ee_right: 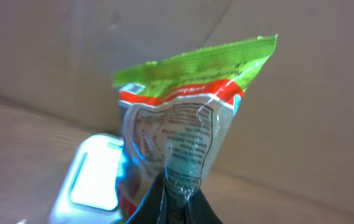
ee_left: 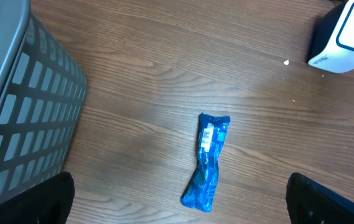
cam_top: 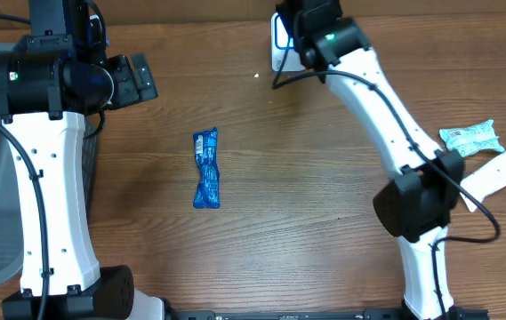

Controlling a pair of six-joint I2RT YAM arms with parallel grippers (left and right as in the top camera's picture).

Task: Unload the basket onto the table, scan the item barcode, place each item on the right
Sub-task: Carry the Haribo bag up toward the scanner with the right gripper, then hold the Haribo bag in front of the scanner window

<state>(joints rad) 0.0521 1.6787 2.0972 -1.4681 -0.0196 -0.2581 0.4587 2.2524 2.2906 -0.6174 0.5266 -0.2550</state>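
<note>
Right fingers [ee_right: 149, 211] are seen clenched on the lower edge of a pouch [ee_right: 189, 106], which is held upright in the air just beside the lit window of a white scanner [ee_right: 93, 177] at the far edge of the surface [cam_top: 324, 178]. From overhead the pouch is hidden under the right arm, and only part of the scanner can be made out. The pouch is green along its crimped top, red below that, and pale with small print on the side turned to the wrist camera; no barcode can be picked out there. It is judged to be light and soft: thin, glossy film that is creased where it is pinched and is likely to flop or twist if swung quickly. Such film is also judged to be slippery, and the contents may be crushed by a hard squeeze across the middle. A hold on a sealed edge, as shown, is judged best, so that the printed faces are left uncovered and can be kept fairly flat toward the window. Left fingers [ee_left: 52, 202] are spread wide and hold nothing, raised off to the side of a blue packet [ee_left: 208, 158] that lies alone on the surface, well apart from the scanner. A grey basket [ee_left: 21, 112] stands at the left edge.
</note>
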